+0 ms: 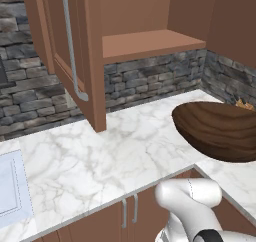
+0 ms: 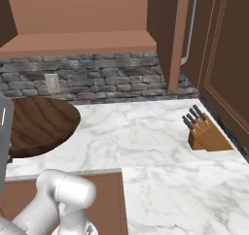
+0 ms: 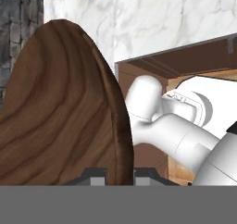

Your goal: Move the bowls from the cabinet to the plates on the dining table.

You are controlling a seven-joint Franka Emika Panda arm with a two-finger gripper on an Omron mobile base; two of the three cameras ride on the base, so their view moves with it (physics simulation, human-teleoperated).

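End effector (image 3: pixel 119 174): clamped on 1 dark bowl (image 3: pixel 60 112) rim | cabinet (image 1: pixel 125 41): 1 bare shelf | knife block (image 2: pixel 206 134): 1

The dark brown wood-grain bowl (image 1: pixel 220 128) hangs tilted at the right edge of the left base view, above the marble counter. The cabinet (image 1: pixel 150 43) up top stands open, its shelf bare.

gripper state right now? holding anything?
Gripper: shut on the rim of the dark brown bowl, which is held up over the marble counter.
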